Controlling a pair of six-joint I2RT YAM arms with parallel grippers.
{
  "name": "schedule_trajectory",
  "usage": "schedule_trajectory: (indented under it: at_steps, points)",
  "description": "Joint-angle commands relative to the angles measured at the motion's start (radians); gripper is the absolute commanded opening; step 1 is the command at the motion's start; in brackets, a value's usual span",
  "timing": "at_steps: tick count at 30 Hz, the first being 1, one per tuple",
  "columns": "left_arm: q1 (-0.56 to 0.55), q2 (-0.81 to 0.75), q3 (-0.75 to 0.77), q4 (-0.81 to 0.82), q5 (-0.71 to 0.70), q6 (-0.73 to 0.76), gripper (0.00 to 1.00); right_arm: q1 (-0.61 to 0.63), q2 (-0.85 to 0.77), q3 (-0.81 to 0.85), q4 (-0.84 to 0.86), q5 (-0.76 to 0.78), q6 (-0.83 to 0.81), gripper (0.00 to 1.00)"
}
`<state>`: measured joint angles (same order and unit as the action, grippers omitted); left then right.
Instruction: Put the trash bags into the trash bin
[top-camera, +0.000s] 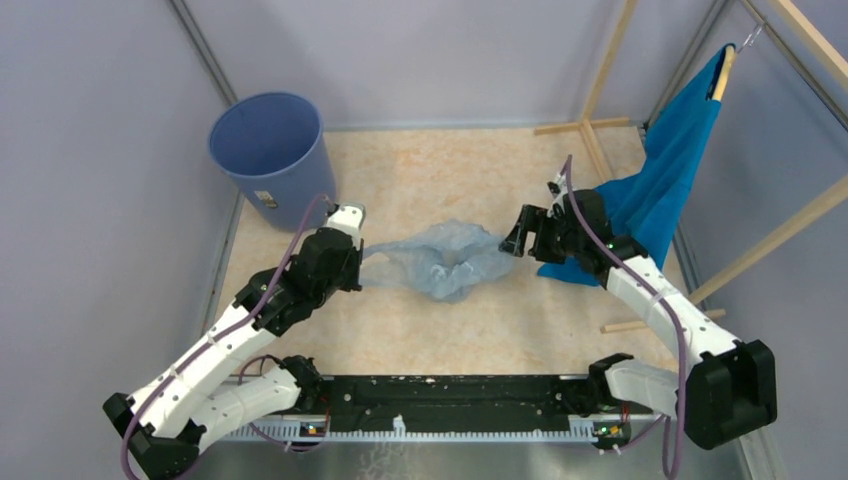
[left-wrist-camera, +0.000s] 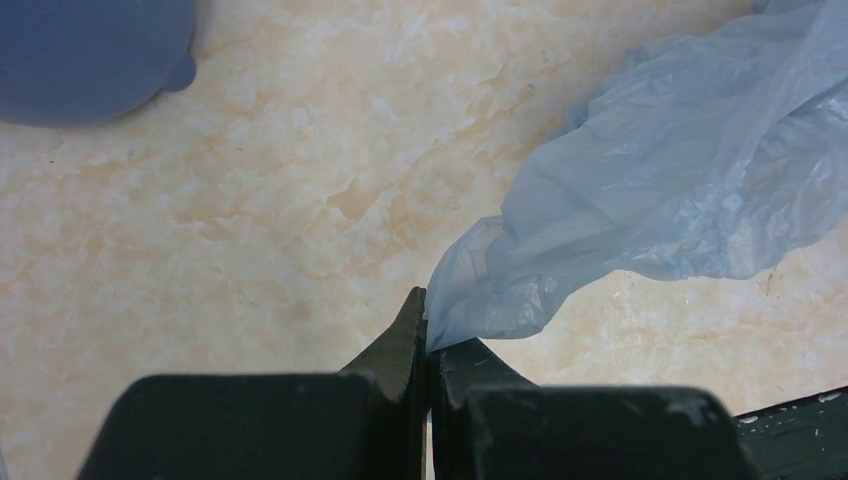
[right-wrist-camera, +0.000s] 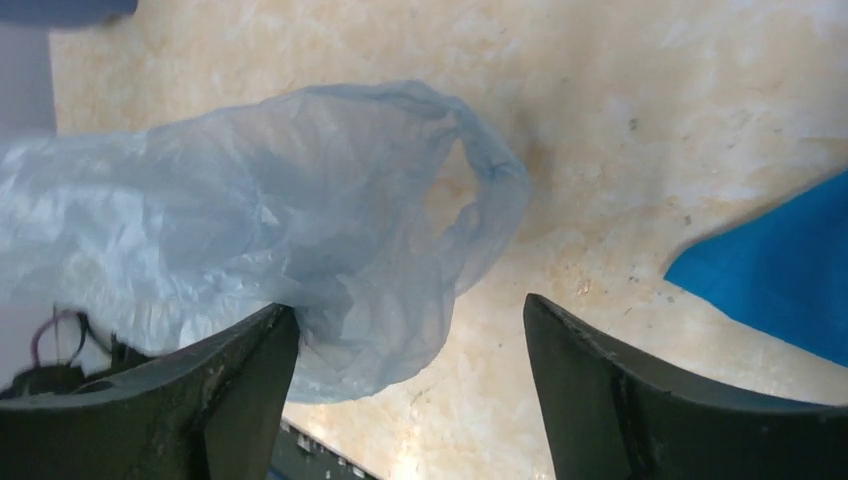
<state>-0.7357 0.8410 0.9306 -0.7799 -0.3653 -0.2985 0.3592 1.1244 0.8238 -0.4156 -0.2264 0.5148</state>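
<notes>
The pale-blue translucent trash bag (top-camera: 447, 258) hangs crumpled over the marbled tabletop between my two arms. My left gripper (top-camera: 357, 272) is shut on its left corner; in the left wrist view the film (left-wrist-camera: 660, 170) runs up and right from the closed tips (left-wrist-camera: 428, 325). My right gripper (top-camera: 513, 240) is open at the bag's right end; in the right wrist view the bag (right-wrist-camera: 260, 230) lies against the left finger (right-wrist-camera: 250, 370), the right finger (right-wrist-camera: 600, 380) stands apart. The round blue trash bin (top-camera: 272, 155) stands upright at the far left, empty inside as far as I see.
A teal-blue cloth (top-camera: 670, 170) hangs from a wooden hanger on a wooden frame (top-camera: 605, 110) at the right, right behind my right arm. A black rail (top-camera: 450, 400) runs along the near table edge. Grey walls enclose the table.
</notes>
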Motion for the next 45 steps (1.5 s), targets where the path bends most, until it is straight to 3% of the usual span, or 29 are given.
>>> schedule_trajectory:
  at_steps: [1,5,10,12,14,21,36,45]
  points:
    - [-0.002,-0.023,0.015,0.035,0.023,0.019,0.00,-0.017,-0.078,-0.027,0.129,-0.271,-0.017,0.85]
    - [-0.002,-0.019,0.005,0.053,0.038,0.022,0.00,-0.016,-0.153,-0.043,0.183,-0.321,-0.046,0.90]
    - [-0.002,-0.010,-0.001,0.056,0.023,0.024,0.00,-0.024,-0.196,-0.006,0.039,0.022,-0.005,0.88]
    - [-0.002,-0.013,-0.001,0.059,0.024,0.024,0.00,-0.056,-0.193,-0.024,0.039,0.078,0.022,0.84]
    - [-0.002,-0.016,-0.001,0.058,0.026,0.024,0.00,-0.101,-0.175,-0.060,0.077,0.042,0.038,0.77]
    - [-0.002,-0.018,-0.001,0.059,0.039,0.017,0.00,-0.096,0.069,-0.124,0.196,-0.233,-0.001,0.76]
    - [-0.002,0.003,-0.001,0.060,0.046,0.025,0.00,0.051,0.390,0.017,0.279,-0.051,0.058,0.75]
    - [-0.002,0.029,-0.005,0.067,0.069,0.018,0.00,0.064,0.511,0.110,0.243,-0.001,-0.012,0.63]
